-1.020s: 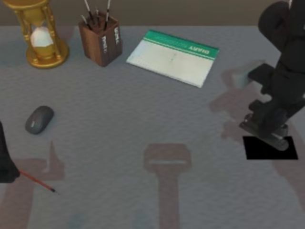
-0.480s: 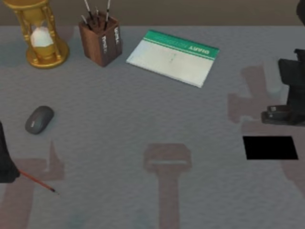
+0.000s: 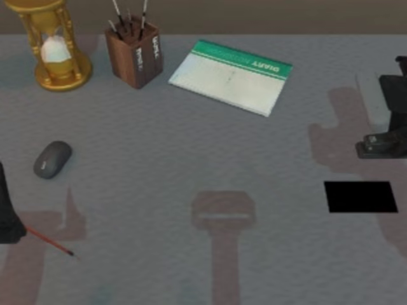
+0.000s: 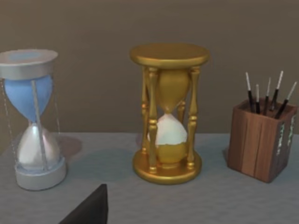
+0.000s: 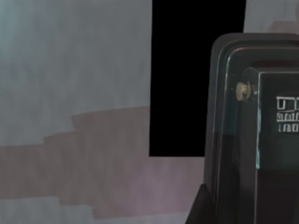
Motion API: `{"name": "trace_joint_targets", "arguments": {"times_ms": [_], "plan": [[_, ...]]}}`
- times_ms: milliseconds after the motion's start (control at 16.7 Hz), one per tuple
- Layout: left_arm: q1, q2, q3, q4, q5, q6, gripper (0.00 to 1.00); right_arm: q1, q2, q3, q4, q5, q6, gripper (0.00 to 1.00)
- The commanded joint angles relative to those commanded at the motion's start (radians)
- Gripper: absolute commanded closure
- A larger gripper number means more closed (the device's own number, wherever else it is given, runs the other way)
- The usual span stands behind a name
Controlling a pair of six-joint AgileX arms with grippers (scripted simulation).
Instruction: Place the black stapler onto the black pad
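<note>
Fingers of the right gripper cannot be made out in any view, so their spread and grip cannot be told; only the black stapler [image 3: 381, 145] is seen at the top view's right edge, partly cut off, with the dark body of the right arm [image 3: 395, 95] just behind it; in the right wrist view the stapler [image 5: 254, 135] fills the near side, partly overlapping the black pad [image 5: 187, 79]; in the top view the pad [image 3: 360, 196] is seen flat and bare on the grey table [image 3: 191, 165], near the stapler but apart from it; the left arm [image 3: 7, 210] is parked at the left edge, a dark fingertip shown in the left wrist view; beside it a red pencil [image 3: 49, 241] is noted; farther off, a grey mouse [image 3: 52, 159]; farthest, a gold hourglass [image 3: 56, 44], a wooden pen holder [image 3: 135, 56] and a white diary [image 3: 232, 76]; a blue hourglass [image 4: 32, 119] is recorded in the left wrist view only.
</note>
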Motion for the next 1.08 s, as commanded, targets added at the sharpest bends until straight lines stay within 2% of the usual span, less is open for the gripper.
{"name": "trace_joint_targets", "arguments": {"times_ms": [240, 660, 1020, 1080], "plan": [[0.000, 0.000, 0.000, 0.000, 0.000, 0.000, 0.00, 0.006, 0.017, -0.026, 0.038, -0.001, 0.010, 1.00], [0.000, 0.000, 0.000, 0.000, 0.000, 0.000, 0.00, 0.029, 0.122, -0.204, 0.337, 0.002, 0.033, 1.00], [0.000, 0.000, 0.000, 0.000, 0.000, 0.000, 0.00, 0.032, 0.137, -0.227, 0.367, 0.002, 0.035, 1.00], [0.000, 0.000, 0.000, 0.000, 0.000, 0.000, 0.00, 0.032, 0.137, -0.227, 0.367, 0.002, 0.035, 0.92]]}}
